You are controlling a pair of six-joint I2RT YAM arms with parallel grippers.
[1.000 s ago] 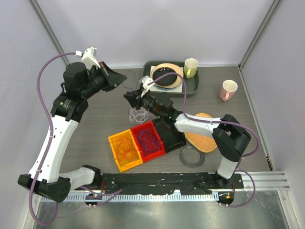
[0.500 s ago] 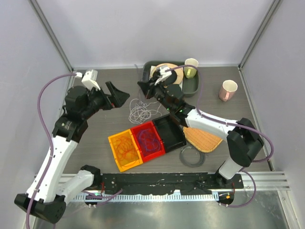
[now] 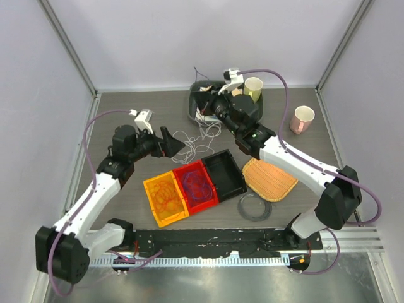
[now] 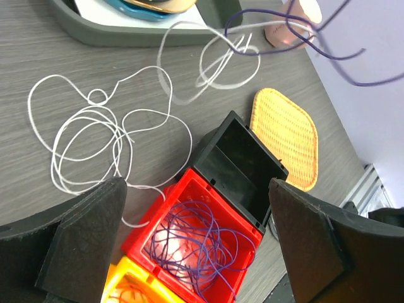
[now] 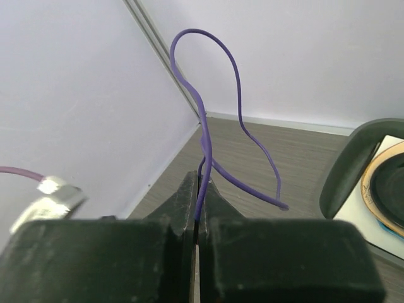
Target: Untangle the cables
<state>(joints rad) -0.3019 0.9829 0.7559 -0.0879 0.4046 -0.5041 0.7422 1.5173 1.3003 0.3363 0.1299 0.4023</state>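
Observation:
A white cable (image 3: 189,136) lies in loose loops on the table (image 3: 126,120); some of its strands rise toward the tray. My right gripper (image 3: 206,105) hovers by the tray's left end, shut on a purple cable (image 5: 204,120) whose free end curls upward (image 3: 198,72). In the left wrist view that purple cable (image 4: 287,39) hangs above the white cable (image 4: 95,129) and crosses its raised loops. My left gripper (image 3: 177,146) stands open and empty just left of the white loops, above the bins (image 4: 196,189). A red bin (image 3: 208,201) holds a purple coil (image 4: 196,243). A yellow bin (image 3: 153,185) holds an orange coil (image 3: 167,196).
An empty black bin (image 3: 225,173) adjoins the red one. A woven mat (image 3: 270,178) and a clear ring (image 3: 254,207) lie to the right. At the back stands a dark tray (image 3: 196,107) with plates and a green cup (image 3: 254,88), and to its right a pink cup (image 3: 302,118).
My left gripper has opened and dropped lower toward the bins. My right arm has swung back toward the tray, pulling the purple cable up; the white loops have shifted back with it.

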